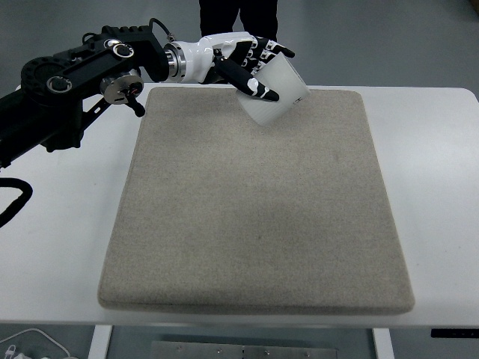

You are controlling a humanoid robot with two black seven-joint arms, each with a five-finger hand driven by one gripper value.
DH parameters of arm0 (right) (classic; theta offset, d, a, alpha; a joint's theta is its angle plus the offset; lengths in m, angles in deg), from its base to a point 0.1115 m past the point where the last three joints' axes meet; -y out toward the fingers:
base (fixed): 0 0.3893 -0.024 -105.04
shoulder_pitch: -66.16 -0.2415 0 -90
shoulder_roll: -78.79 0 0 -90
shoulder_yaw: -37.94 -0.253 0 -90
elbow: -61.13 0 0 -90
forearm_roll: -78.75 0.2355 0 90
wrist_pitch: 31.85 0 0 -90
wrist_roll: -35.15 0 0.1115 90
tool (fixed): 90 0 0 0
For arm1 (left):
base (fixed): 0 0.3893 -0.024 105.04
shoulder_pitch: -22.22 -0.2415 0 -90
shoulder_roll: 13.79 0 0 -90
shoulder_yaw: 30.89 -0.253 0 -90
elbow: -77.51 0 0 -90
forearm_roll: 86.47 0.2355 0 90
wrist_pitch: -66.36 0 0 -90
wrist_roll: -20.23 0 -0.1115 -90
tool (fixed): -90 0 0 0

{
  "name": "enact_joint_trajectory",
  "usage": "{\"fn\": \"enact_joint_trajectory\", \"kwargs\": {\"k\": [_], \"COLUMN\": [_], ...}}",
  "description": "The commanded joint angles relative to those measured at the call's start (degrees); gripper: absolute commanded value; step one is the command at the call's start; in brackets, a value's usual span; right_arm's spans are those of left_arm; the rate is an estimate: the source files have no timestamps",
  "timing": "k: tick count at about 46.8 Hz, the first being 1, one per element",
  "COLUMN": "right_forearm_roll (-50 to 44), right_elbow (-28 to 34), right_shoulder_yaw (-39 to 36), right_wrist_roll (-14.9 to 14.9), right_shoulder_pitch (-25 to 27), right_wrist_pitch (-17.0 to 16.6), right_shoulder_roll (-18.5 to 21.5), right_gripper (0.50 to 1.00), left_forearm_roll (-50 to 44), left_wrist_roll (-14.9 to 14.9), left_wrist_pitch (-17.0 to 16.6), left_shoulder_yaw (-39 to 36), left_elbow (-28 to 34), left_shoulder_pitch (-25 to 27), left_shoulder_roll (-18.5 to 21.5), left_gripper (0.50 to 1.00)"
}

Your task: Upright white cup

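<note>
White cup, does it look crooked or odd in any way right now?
Yes. The white cup is tilted, not upright, gripped in the left hand above the far edge of the beige mat. Nothing looks spilled or damaged.
</note>
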Motion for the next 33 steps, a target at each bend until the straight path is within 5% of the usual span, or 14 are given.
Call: {"fn": "enact_joint_trajectory", "kwargs": {"k": [1, 18, 33], "right_forearm_roll": [0.00, 0.08, 0.00], "right_elbow": [0.00, 0.00, 0.00], "right_shoulder_yaw": [0.00, 0.00, -0.09], "right_wrist_roll": [0.00, 0.00, 0.00], "right_shoulder_pitch": [0.00, 0.00, 0.00], "right_wrist_pitch": [0.00, 0.00, 0.00], "right_shoulder_roll": [0.00, 0.00, 0.00], "right_gripper": [0.930, 0.930, 0.930], "left_forearm_roll": [-0.05, -0.05, -0.05], "left_wrist_roll": [-1.88, -10.49, -27.45], "left_wrist_pitch": [-0.09, -1.93, -4.30], "left_shoulder_yaw": [1.48, 8.42, 8.78], "left_elbow": [0.01, -0.16, -4.38], "left_shoulder_pitch": [-0.96, -7.99, -11.86], "left_shoulder_roll": [0.10, 0.81, 0.37], "left_gripper": [0.626, 0.619, 0.619]}}
